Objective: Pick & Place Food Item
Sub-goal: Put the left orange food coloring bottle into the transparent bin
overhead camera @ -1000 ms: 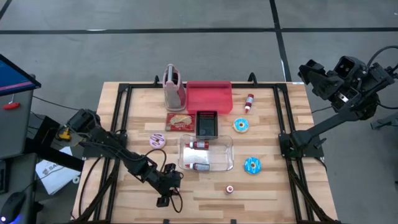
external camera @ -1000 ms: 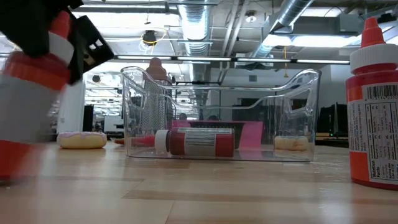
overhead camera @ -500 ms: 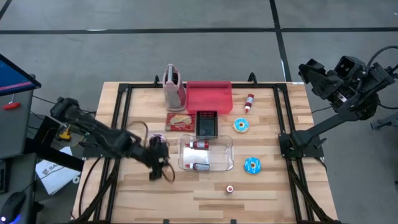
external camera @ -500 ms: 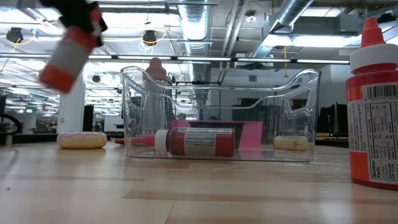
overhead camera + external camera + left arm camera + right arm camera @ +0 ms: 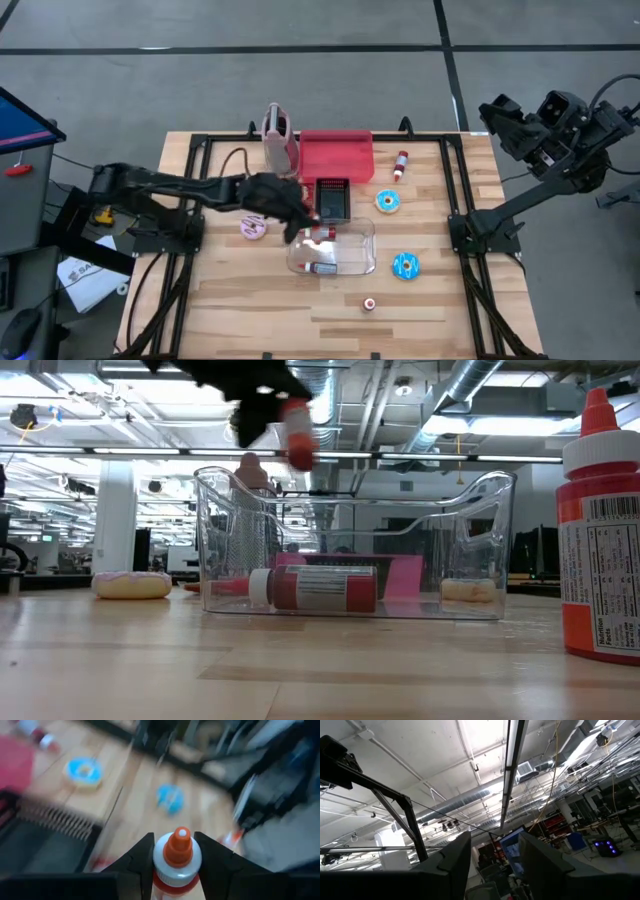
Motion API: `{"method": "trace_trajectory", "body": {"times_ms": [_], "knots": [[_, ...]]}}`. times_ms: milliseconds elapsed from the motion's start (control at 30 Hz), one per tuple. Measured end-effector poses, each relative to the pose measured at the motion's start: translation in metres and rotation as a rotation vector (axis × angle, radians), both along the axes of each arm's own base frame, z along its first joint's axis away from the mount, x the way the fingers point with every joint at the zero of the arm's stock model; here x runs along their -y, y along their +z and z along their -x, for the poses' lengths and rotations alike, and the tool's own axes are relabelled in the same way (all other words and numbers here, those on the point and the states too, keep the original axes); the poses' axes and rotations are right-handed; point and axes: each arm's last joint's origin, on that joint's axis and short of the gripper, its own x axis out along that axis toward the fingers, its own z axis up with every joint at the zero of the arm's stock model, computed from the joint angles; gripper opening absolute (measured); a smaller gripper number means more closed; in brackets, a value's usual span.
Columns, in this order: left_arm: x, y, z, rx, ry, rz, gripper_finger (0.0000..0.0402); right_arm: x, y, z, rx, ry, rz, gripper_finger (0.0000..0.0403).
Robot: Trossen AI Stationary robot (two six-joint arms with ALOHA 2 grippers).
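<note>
My left gripper (image 5: pixel 296 222) is shut on a small red bottle (image 5: pixel 297 435) with a white cap and orange nozzle (image 5: pixel 180 842). It holds the bottle in the air over the left end of the clear plastic bin (image 5: pixel 350 262). Two similar bottles (image 5: pixel 318 233) lie on their sides in the bin, and one also shows in the low view (image 5: pixel 315 588). My right gripper (image 5: pixel 492 865) is open and empty, raised off the table's far right corner (image 5: pixel 525 125) and pointing up at the ceiling. My left gripper pinches the bottle's body just behind the white cap (image 5: pixel 176 870) between its two fingers. The nozzle points up, across the fingers. The bottle is lifted clear and hangs tilted below the gripper, above the bin's rim (image 5: pixel 240 478).
A pink donut (image 5: pixel 253 228), two blue donuts (image 5: pixel 388 201) (image 5: pixel 405 265), a lying bottle (image 5: pixel 401 164) and an upright bottle (image 5: pixel 369 303) are on the table. A red tray (image 5: pixel 337 155), a black basket (image 5: pixel 332 200) and a pinkish jug (image 5: pixel 280 140) stand at the far side.
My left gripper has lifted the bottle clear from near the table's near left edge. It has carried the bottle up, toward the far edge and to the right, until it is over the clear bin. It has stayed shut on the bottle.
</note>
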Motion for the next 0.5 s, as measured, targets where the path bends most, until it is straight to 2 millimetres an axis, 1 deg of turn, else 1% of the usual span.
{"method": "trace_trajectory", "body": {"times_ms": [67, 133, 233, 300, 433, 500], "knots": [[-0.003, -0.003, -0.012, 0.067, 0.004, 0.025, 0.0106, 0.000, 0.000, 0.000, 0.000, -0.001, -0.001, 0.0159], [-0.003, -0.009, -0.020, 0.082, 0.004, 0.021, 0.0106, 0.000, 0.000, 0.000, -0.002, -0.001, 0.000, 0.0159], [0.002, -0.027, -0.026, 0.006, 0.009, -0.028, 0.0106, 0.000, -0.001, 0.000, -0.008, -0.001, 0.002, 0.0159], [0.009, -0.040, -0.030, -0.038, 0.010, -0.095, 0.0106, 0.000, -0.001, -0.001, -0.016, 0.001, 0.002, 0.0159], [0.027, -0.064, -0.034, -0.146, -0.027, -0.189, 0.0106, -0.001, -0.003, -0.002, -0.032, 0.014, -0.016, 0.0159], [0.037, -0.073, -0.034, -0.194, -0.015, -0.230, 0.0106, -0.001, -0.003, -0.002, -0.036, 0.017, -0.024, 0.0159]]}}
